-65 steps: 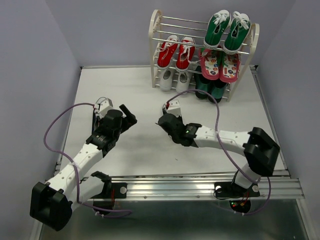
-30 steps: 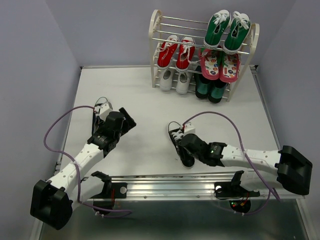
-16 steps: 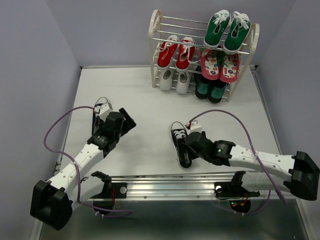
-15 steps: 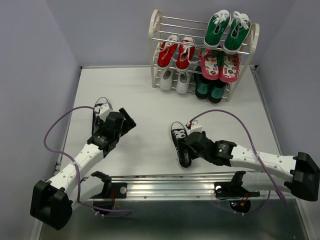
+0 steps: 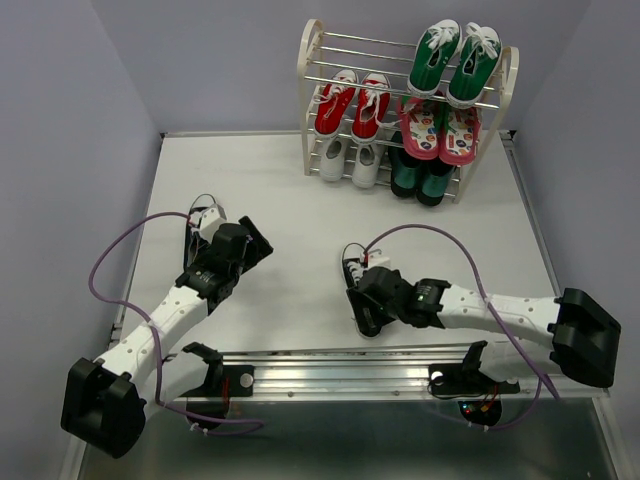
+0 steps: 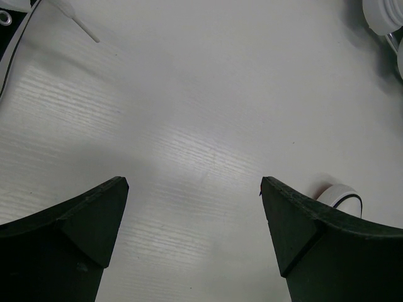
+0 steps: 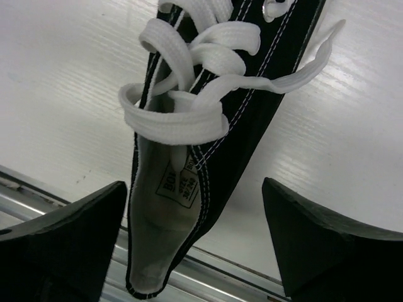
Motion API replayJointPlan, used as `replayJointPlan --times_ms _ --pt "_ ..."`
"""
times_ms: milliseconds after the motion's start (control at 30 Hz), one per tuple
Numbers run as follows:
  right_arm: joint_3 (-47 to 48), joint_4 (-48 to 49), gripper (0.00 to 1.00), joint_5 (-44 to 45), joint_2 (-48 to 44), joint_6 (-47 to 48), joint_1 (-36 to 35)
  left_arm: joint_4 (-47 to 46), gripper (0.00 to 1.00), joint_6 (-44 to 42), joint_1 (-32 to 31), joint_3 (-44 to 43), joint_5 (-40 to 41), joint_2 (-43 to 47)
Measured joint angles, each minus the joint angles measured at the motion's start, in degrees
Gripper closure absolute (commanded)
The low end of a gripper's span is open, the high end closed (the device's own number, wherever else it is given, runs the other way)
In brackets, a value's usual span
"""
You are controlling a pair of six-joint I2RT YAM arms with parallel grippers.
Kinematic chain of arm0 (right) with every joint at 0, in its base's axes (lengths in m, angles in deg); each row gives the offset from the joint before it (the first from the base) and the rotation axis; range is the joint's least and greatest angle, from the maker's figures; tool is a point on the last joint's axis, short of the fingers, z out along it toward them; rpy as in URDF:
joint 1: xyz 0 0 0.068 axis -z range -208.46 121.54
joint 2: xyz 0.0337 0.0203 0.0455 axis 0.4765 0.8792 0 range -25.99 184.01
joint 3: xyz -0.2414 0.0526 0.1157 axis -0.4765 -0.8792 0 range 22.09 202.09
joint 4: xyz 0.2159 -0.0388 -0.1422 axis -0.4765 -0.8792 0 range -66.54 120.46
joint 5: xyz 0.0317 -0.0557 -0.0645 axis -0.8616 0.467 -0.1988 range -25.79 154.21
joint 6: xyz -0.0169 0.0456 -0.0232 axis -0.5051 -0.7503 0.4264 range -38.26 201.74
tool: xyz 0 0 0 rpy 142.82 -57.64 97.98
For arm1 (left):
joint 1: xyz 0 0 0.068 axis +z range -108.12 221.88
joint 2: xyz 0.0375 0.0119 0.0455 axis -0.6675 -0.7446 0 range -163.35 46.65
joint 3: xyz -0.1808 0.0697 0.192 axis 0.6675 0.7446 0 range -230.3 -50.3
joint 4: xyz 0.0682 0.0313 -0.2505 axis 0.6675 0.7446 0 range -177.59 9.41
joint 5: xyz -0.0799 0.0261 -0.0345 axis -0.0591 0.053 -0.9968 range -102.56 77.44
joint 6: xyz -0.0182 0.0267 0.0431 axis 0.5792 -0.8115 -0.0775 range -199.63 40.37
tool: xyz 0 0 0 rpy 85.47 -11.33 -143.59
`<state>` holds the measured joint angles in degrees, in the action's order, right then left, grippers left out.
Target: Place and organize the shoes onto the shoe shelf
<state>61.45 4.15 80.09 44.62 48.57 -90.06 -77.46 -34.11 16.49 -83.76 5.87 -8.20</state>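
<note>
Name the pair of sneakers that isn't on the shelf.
The black pair with white laces, lying on the table, one near each gripper. The red pair, white pair and green pair all sit on the shoe shelf.

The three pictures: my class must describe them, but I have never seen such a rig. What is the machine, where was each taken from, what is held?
Two robot arms stand at the near edge of a table, each ending in a two-finger gripper. One picture looks down from above and behind; the other two come from wrist cameras. The left gripper is open over the table. The right gripper is open, straddling a black sneaker, with a second black sneaker near the left gripper. Nothing is held. The shoe shelf at the back carries red sneakers and white sneakers, among others.
</note>
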Motion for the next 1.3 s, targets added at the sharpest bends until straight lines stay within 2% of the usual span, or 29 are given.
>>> replayJointPlan --times_ms 33,67,100,133,167,400,667,867,1067,1300 --pt "0.04 -0.07 0.39 0.35 0.50 -0.20 0.00 0.02 0.01 0.00 0.00 0.00 0.00 0.00" --pt "0.13 -0.13 0.58 0.96 1.49 -0.68 0.00 0.02 0.01 -0.02 0.00 0.00 0.00 0.00" --pt "0.20 -0.28 0.71 1.44 1.90 -0.87 0.00 0.02 0.01 -0.02 0.00 0.00 0.00 0.00" --pt "0.44 -0.15 0.92 1.79 2.38 -1.97 0.00 0.02 0.01 -0.02 0.00 0.00 0.00 -0.02" --pt "0.74 -0.31 0.99 2.40 2.67 -2.58 -0.33 0.00 0.01 -0.02 0.00 0.00 0.00 -0.04" --pt "1.75 -1.66 0.99 5.55 2.78 -2.78 -1.22 0.02 0.01 -0.02 0.00 0.00 0.07 -0.07" --pt "4.50 -1.44 0.99 10.80 -3.06 6.95 -1.49 0.17 0.01 -0.22 0.00 0.00 0.61 -0.59" --pt "18.25 0.96 0.99 17.57 -2.64 16.22 -1.49 0.68 0.01 -0.24 0.00 0.00 1.75 -0.50" --pt "38.21 2.56 0.99 26.34 6.01 23.06 -0.28 0.85 0.01 -0.42 0.02 -0.09 2.16 0.07" --pt "65.02 4.09 0.99 29.97 23.37 24.55 12.76 0.81 0.01 -0.79 0.11 -1.42 2.08 -0.35"
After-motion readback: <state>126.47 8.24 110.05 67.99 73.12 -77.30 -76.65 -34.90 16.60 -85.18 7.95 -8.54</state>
